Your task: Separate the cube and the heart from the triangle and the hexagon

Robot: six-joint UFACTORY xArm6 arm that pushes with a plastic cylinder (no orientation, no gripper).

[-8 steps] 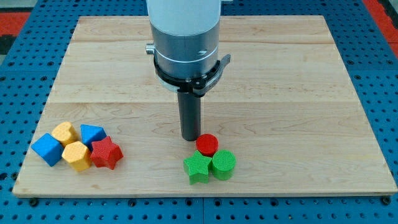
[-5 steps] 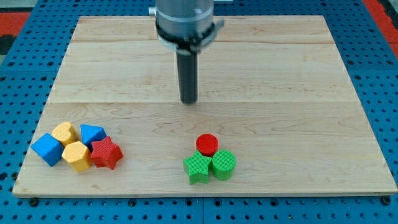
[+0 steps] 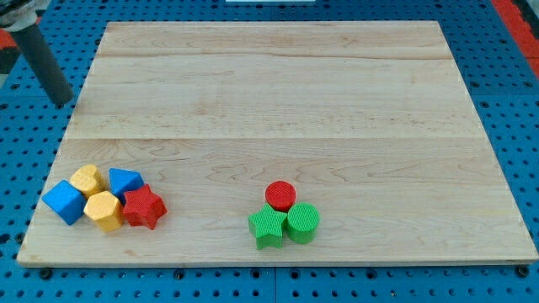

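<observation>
A cluster of blocks sits at the board's bottom left: a blue cube (image 3: 64, 201), a yellow heart (image 3: 87, 179), a blue triangle (image 3: 125, 181), a yellow hexagon (image 3: 104, 210) and a red star (image 3: 143, 207). They touch or nearly touch one another. The dark rod stands at the view's top left, and my tip (image 3: 61, 103) is just off the board's left edge, far above the cluster and touching no block.
A second group lies at the bottom middle: a red cylinder (image 3: 280, 195), a green star (image 3: 269, 226) and a green cylinder (image 3: 302, 222). The wooden board (image 3: 269, 93) rests on a blue pegboard surface (image 3: 25, 143).
The rod has moved from just above the red cylinder up the board and then far left, past the board's left edge. No block has moved.
</observation>
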